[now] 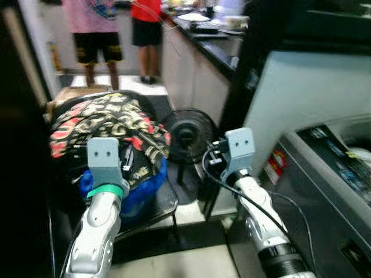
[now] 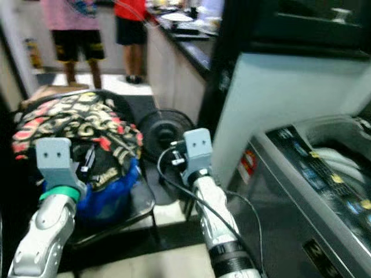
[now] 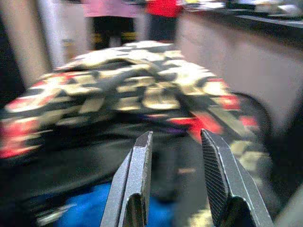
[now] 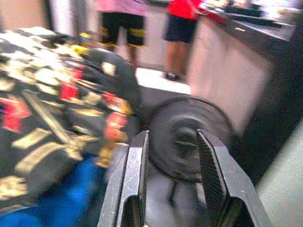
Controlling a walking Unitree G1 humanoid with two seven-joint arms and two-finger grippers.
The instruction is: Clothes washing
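Our left gripper (image 3: 173, 182) and right gripper (image 4: 173, 182) hover released, reaching forward because the black, red and cream patterned clothes (image 1: 110, 124) heaped in the blue basket (image 1: 142, 194) must reach the grey washing machine (image 2: 313, 191) on our right.

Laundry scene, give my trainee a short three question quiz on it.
1. True or false: the left gripper is shut on the clothes.
2. What does the right gripper point at? A) fan B) washer C) counter
3. How many people stand in the background?

Key: 1 false, it is open and apart from them. 2 A. 3 two.
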